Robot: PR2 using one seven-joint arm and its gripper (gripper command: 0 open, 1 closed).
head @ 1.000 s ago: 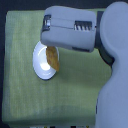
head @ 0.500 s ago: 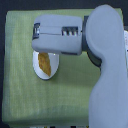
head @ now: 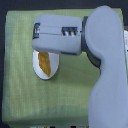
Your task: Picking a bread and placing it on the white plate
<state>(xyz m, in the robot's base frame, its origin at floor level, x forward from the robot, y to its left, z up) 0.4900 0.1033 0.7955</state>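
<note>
Looks like a lab tabletop rig; green cloth (head: 20, 95) filling the frame; large grey robot arm (head: 105, 65) at right.

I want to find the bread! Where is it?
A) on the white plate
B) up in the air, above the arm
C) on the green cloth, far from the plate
A: the bread lies on the white plate, partly hidden under the robot's arm.
</note>
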